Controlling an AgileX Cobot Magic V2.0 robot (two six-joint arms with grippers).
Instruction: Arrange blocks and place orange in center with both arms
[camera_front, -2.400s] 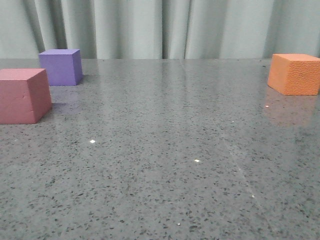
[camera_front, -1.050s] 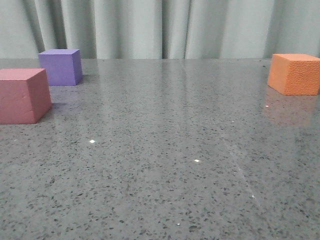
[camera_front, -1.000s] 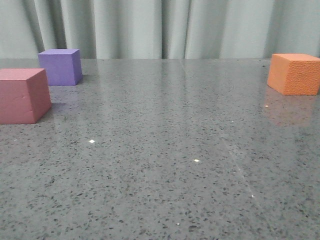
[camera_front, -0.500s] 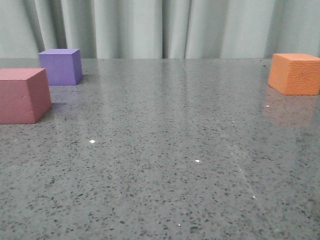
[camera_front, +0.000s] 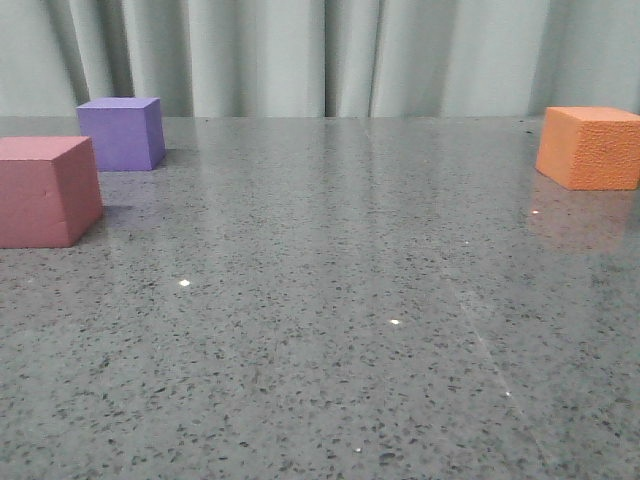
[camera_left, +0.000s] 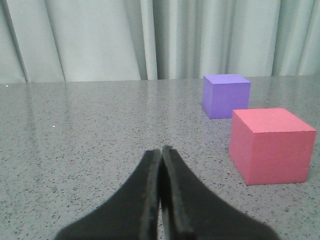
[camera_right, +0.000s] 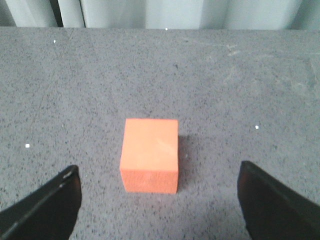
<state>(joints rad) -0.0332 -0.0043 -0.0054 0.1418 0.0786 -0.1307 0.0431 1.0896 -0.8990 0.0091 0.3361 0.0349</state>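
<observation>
Three foam cubes sit on a speckled grey counter (camera_front: 330, 300) in the front view: the pink-red cube (camera_front: 45, 190) at nine o'clock by the left edge, the purple cube (camera_front: 122, 133) just behind it toward ten o'clock, and the orange cube (camera_front: 590, 147) well apart at two o'clock by the right edge. Pale curtains (camera_front: 320, 55) hang behind. No arm shows here.

From the left wrist, the left gripper (camera_left: 161, 165) has its fingers pressed together, holding nothing; the pink-red cube (camera_left: 270, 145) lies ahead at two o'clock, the purple cube (camera_left: 226, 95) beyond it.

From the right wrist, the right gripper (camera_right: 159, 200) has its fingers spread wide above the counter, the orange cube (camera_right: 150, 155) lying at twelve o'clock, just ahead of the gap between them, untouched.
</observation>
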